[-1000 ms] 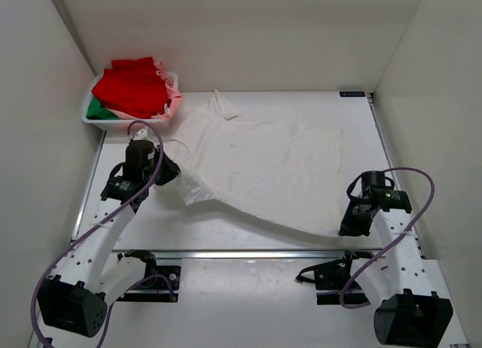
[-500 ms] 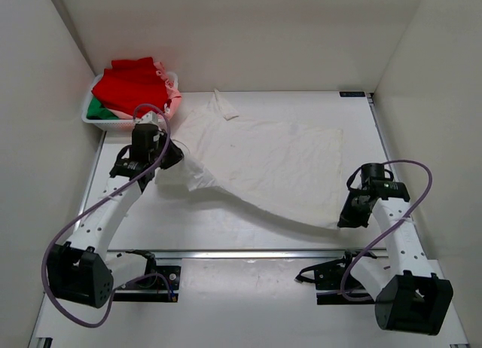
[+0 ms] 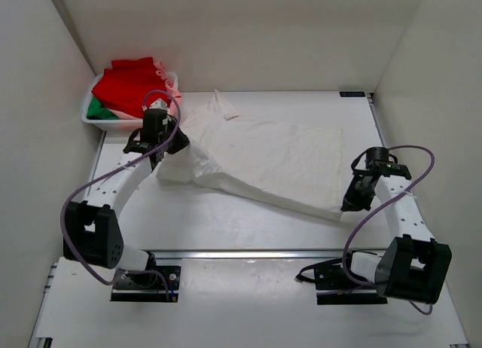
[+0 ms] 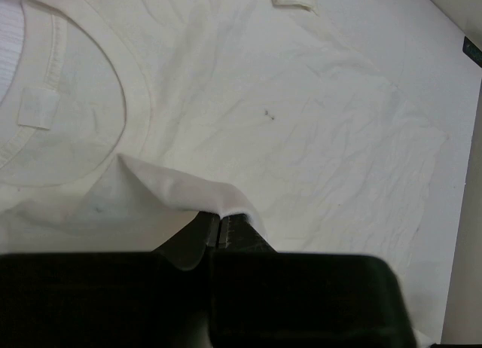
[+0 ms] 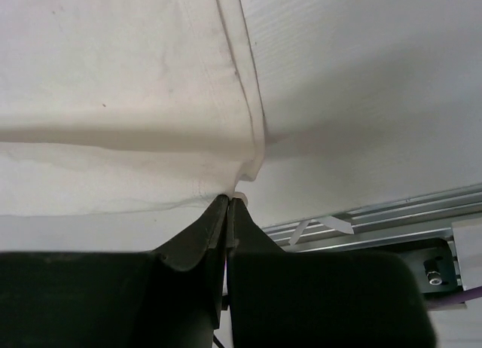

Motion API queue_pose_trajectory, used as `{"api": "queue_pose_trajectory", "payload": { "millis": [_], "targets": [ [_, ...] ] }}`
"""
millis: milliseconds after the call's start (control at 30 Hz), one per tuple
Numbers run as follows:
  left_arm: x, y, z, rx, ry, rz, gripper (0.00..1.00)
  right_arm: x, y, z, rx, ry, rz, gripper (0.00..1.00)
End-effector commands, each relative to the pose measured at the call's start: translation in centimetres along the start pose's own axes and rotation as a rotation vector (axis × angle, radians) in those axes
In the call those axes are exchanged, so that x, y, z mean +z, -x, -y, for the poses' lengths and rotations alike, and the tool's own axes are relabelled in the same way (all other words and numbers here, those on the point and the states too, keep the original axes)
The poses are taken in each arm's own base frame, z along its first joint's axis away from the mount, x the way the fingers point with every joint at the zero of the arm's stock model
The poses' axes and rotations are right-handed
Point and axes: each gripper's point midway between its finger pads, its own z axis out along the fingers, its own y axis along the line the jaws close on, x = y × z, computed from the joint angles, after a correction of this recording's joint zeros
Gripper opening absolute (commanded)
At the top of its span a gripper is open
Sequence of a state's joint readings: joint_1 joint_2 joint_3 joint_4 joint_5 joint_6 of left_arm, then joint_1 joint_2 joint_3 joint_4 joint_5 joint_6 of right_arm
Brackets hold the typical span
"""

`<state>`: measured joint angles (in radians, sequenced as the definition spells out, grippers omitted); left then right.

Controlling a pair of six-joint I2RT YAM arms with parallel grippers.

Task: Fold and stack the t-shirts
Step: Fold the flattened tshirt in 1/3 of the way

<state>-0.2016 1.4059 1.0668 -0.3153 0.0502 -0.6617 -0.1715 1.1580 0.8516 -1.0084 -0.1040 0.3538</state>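
Off-white t-shirt [image 3: 263,163] on the table [image 3: 226,227], its cloth pinched in tightly closed left jaws and right jaws.

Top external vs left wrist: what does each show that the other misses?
Only top external: the basket in the far left corner holding a red shirt and a green shirt, and the right pincer shut on the white shirt at its near right corner.
Only left wrist: the collar with its label, a dark speck, and the left pincer pinching a cloth fold.
Both: the white shirt spread on the table, with a small flap at its far edge.
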Motion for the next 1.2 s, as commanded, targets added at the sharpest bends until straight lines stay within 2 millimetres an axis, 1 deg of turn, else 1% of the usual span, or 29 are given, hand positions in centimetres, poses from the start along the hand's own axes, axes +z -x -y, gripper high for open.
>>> {"api": "queue_pose_trajectory", "payload": {
  "millis": [0, 33, 67, 167, 200, 267, 300, 333, 367, 400, 433, 533, 567, 600, 633, 667, 700, 733, 767, 800, 833, 867, 933, 967, 1000, 1033, 1067, 1133, 1167],
  "targets": [
    [0.3, 2.8, 2.0, 0.009, -0.065, 0.069, 0.0, 0.0, 2.5, -0.5, -0.015, 0.01, 0.06, 0.0],
    [0.8, 2.9, 1.9, 0.006, -0.06, 0.068, 0.0, 0.2, 2.8, -0.7, -0.018, 0.014, 0.06, 0.0],
    [1.4, 2.6, 1.9, 0.017, -0.056, 0.055, 0.0, 0.3, 3.0, -0.8, -0.015, 0.018, 0.062, 0.0],
    [2.7, 2.9, 1.3, 0.007, -0.04, 0.055, 0.0, 1.1, 3.6, -1.4, -0.011, 0.023, 0.05, 0.0],
    [3.2, 2.8, 1.5, 0.007, -0.044, 0.051, 0.0, 1.3, 4.0, -1.1, -0.004, 0.014, 0.043, 0.0],
    [3.8, 2.8, 1.6, 0.009, -0.045, 0.048, 0.0, 2.1, 4.4, -1.4, -0.012, 0.016, 0.03, 0.0],
    [4.3, 2.9, 1.5, 0.008, -0.04, 0.046, 0.0, 2.1, 4.9, -1.4, -0.004, 0.012, 0.04, 0.0],
    [4.9, 2.6, 1.1, 0.012, -0.022, 0.035, 0.0, 2.3, 5.3, -1.8, -0.005, 0.027, 0.041, 0.0],
    [4.8, 3.7, 1.2, 0.004, -0.022, 0.058, 0.0, 2.7, 5.3, -1.8, 0.001, 0.028, 0.025, 0.0],
    [5.5, 2.8, 0.8, 0.016, -0.006, 0.036, 0.0, 2.8, 5.9, -2.0, 0.004, 0.036, 0.035, 0.0],
    [5.9, 2.9, 0.9, 0.011, -0.005, 0.036, 0.02, 3.1, 6.3, -2.1, 0.009, 0.042, 0.039, 0.0],
    [6.8, 3.2, 0.1, -0.026, 0.012, 0.052, 0.05, 3.6, 7.8, -2.5, 0.038, 0.053, 0.064, 0.02],
    [6.8, 3.6, 0.5, -0.034, 0.0, 0.063, 0.08, 3.9, 7.9, -2.4, 0.046, 0.065, 0.064, 0.04],
    [7.3, 3.8, 0.3, -0.05, 0.005, 0.064, 0.16, 3.9, 8.8, -2.7, 0.058, 0.082, 0.089, 0.03],
    [7.8, 3.5, 0.0, -0.058, 0.008, 0.052, 0.2, 4.2, 9.0, -2.6, 0.073, 0.084, 0.087, 0.04],
    [7.8, 4.7, 0.7, -0.063, -0.002, 0.076, 0.23, 4.4, 9.3, -3.0, 0.077, 0.106, 0.094, 0.05],
    [8.5, 4.4, 0.2, -0.063, 0.017, 0.062, 0.33, 4.7, 9.3, -3.0, 0.111, 0.118, 0.086, 0.06],
    [9.0, 4.5, 0.2, -0.076, 0.019, 0.048, 0.43, 4.7, 9.7, -3.0, 0.116, 0.124, 0.099, 0.08],
    [9.1, 5.2, 0.8, -0.077, 0.011, 0.058, 0.46, 5.0, 9.5, -3.2, 0.125, 0.13, 0.085, 0.1],
    [9.8, 5.0, 0.5, -0.086, 0.016, 0.048, 0.55, 5.2, 9.6, -3.2, 0.149, 0.14, 0.098, 0.13],
    [10.0, 5.0, 0.9, -0.086, 0.004, 0.048, 0.57, 5.1, 10.1, -3.5, 0.145, 0.149, 0.127, 0.14],
    [10.1, 5.0, 0.8, -0.103, 0.007, 0.049, 0.59, 4.8, 10.5, -3.7, 0.145, 0.15, 0.149, 0.15],
    [10.3, 5.8, 1.0, -0.103, -0.004, 0.072, 0.69, 4.6, 10.7, -3.8, 0.122, 0.138, 0.178, 0.16],
    [10.3, 5.8, 1.0, -0.099, -0.004, 0.072, 0.71, 4.4, 10.8, -4.0, 0.112, 0.138, 0.179, 0.17],
    [10.1, 6.7, 0.7, -0.095, 0.004, 0.088, 0.74, 4.6, 10.6, -3.8, 0.089, 0.121, 0.166, 0.18],
    [9.9, 6.2, 0.8, -0.086, 0.011, 0.074, 0.75, 4.5, 10.5, -3.8, 0.072, 0.109, 0.159, 0.18],
    [9.6, 6.3, 0.7, -0.069, 0.01, 0.063, 0.75, 4.4, 10.2, -3.7, 0.066, 0.095, 0.151, 0.19],
    [8.6, 5.8, 0.1, -0.044, 0.031, 0.032, 0.77, 4.2, 9.6, -3.4, 0.042, 0.064, 0.144, 0.21],
    [7.8, 4.9, -0.6, -0.018, 0.054, 0.004, 0.78, 4.1, 9.1, -3.3, 0.024, 0.056, 0.141, 0.23]
  ]
}}
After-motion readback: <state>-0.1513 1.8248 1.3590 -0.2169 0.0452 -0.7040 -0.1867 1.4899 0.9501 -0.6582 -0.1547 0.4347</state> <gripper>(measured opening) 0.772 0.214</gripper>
